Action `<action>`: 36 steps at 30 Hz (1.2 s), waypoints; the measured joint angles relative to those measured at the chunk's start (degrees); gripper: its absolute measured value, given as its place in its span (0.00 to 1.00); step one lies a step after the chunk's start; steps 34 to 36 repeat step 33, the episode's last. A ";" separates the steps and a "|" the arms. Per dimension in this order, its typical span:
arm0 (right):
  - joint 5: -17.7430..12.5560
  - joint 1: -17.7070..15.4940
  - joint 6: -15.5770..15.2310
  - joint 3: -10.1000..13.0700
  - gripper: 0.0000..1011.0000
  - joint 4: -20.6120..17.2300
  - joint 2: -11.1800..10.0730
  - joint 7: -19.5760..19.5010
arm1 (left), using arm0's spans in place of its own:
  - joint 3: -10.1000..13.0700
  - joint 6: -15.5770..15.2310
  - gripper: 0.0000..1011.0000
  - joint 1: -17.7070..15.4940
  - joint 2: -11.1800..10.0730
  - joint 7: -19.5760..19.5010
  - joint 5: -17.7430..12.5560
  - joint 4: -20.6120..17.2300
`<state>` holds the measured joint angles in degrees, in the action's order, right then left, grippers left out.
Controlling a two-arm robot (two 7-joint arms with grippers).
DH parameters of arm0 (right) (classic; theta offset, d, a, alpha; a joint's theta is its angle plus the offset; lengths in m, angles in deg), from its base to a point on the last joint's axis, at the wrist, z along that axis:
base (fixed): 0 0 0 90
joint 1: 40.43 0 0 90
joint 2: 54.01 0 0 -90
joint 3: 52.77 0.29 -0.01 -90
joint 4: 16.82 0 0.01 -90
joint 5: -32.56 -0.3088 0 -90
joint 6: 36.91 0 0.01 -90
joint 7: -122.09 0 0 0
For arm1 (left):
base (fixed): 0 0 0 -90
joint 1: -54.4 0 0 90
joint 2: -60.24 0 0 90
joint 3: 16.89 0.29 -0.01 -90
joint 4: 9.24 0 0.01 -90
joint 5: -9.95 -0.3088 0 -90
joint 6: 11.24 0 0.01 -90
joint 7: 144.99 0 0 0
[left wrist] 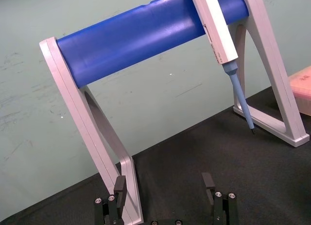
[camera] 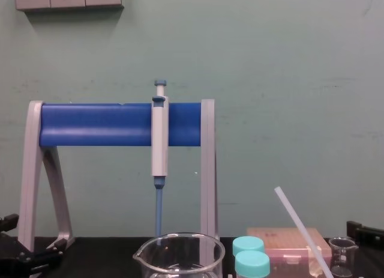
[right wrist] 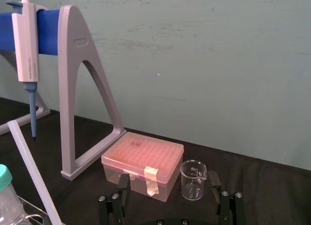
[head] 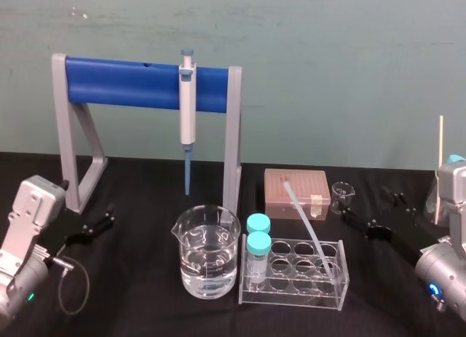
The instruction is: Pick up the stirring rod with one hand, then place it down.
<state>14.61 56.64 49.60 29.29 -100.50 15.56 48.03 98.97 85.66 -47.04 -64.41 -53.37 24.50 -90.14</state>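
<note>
- Waiting on step one, basically: the rod [head: 306,220] leans in the rack [head: 291,297] with its lower end down in a hole, and nothing is touching it.
- Right gripper [head: 378,213] sits low, right of the rack, jaws wide and empty.
- Left gripper [head: 98,222] is well left of the rack, also wide and empty.
- So both pick-up and put-down are left to do. The right one looks closer to me.
</note>
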 joint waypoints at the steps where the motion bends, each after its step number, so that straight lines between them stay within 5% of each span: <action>1: -0.01 0.00 0.00 0.01 0.99 0.00 0.00 0.00 | 0.00 0.00 0.99 0.00 0.00 0.00 0.00 0.00; 36: -0.18 -0.05 0.19 0.17 0.99 -0.06 0.05 0.08 | 0.00 0.00 0.99 0.00 0.00 0.00 0.00 0.00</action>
